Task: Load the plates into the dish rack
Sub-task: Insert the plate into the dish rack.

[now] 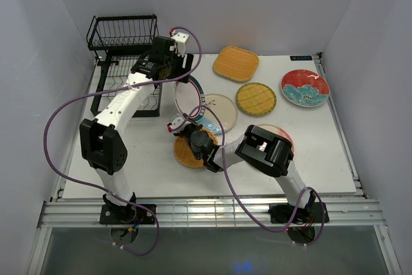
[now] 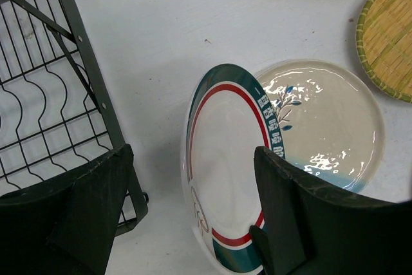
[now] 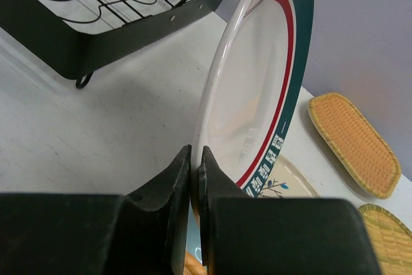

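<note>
While the right fingers [image 3: 170, 210] clamp tightly on its lower rim, the green-striped white plate [image 3: 257, 82] stands on edge over the table [image 3: 77, 133]. It is just beside the dish rack [image 3: 96, 46], with the cream-blue plate [image 2: 335, 120] lying flat on its other side. The left fingers [image 2: 90, 210] hang spread wide above the upright plate, not touching it.

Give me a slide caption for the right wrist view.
Right fingers pinch the rim of the green-striped plate, holding it on edge near the dish rack.
</note>
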You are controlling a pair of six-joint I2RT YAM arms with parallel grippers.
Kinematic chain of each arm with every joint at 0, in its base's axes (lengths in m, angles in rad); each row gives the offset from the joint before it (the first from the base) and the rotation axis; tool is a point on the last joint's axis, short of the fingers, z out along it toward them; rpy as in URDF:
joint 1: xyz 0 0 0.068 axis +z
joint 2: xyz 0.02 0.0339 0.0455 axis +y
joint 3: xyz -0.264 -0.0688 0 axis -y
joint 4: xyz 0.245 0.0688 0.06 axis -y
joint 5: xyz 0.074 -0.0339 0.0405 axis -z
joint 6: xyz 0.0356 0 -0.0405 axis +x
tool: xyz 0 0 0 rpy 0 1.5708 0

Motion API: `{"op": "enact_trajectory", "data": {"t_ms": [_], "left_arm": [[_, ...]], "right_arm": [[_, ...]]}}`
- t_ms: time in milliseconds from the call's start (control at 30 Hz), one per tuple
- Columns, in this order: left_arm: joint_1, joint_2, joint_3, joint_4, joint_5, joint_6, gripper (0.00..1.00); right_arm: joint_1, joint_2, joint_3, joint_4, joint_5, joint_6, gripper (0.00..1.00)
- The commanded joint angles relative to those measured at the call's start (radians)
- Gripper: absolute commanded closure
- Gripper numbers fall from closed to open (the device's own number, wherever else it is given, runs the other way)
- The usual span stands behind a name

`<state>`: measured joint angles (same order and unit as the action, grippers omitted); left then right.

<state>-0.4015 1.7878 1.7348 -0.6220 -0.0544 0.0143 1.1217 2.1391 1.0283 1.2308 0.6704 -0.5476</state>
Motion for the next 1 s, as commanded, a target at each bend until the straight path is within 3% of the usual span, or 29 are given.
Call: {"op": "enact_trajectory", "data": {"t_ms": [0,367,700,967], "left_arm": [[-0.003,-0.01,0.04,-0.013,0.027,-0.005,0.15],[-0.003,0.015,0.049,-0.03,0.053,-0.005,0.16],[-0.002,-0.016,0.054,-0.024,0.025,-0.005,0.03],[-0.002,-0.099,-0.003,0.038,-0.012,-0.039,0.02]], "right_arm": [[0.012,-0.051,-0.004,0.481,0.047,-0.051,0.92],[0.018,-0.053,0.012,0.513,0.074,-0.069,0.92],[0.018,-0.074,0.055,0.435,0.038,-0.02,0.92],[0.016,-0.103,0.072,0.374,0.021,0.017,0.92]]}}
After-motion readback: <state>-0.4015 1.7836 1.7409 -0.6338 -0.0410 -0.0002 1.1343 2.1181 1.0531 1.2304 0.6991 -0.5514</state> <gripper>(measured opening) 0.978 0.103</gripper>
